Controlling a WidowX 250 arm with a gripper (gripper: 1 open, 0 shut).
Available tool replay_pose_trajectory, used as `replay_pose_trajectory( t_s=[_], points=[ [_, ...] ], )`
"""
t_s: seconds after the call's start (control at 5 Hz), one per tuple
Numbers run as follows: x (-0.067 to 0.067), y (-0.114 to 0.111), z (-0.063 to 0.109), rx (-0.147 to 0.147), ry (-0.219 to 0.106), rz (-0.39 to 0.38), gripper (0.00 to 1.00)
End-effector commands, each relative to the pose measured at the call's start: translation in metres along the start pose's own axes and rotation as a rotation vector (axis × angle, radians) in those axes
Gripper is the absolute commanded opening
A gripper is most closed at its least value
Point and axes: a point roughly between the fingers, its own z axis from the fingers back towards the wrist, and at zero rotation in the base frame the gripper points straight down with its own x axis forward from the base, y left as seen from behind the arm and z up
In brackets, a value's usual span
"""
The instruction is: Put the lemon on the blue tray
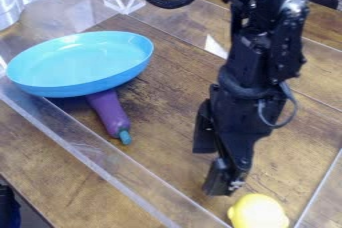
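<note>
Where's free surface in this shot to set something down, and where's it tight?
Free: bare wood between the eggplant and the gripper; the whole inside of the blue tray; the wood strip left of the clear wall. Crowded: bottom right, where the open gripper hangs just above the lemon beside that wall.

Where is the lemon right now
The lemon sits on the wooden table at the bottom right of the camera view, just below the open tool, far from the blue tray.

Glossy lemon [257, 213], wood-grain table [160, 122]
</note>
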Motion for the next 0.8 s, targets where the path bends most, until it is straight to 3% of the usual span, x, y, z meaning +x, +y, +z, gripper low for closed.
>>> replay_pose_trajectory(
  t_s=[0.0, 0.2, 0.4, 0.6],
  points=[
    [0.0, 0.004, 0.002, 0.014, -0.047, -0.035, 1.0],
    [0.007, 0.015, -0.006, 0.003, -0.048, -0.02, 1.0],
    [0.013, 0.026, -0.009, -0.006, -0.048, -0.001, 0.0],
    [0.012, 0.019, 0.0, 0.005, -0.056, -0.08, 0.0]
  ],
)
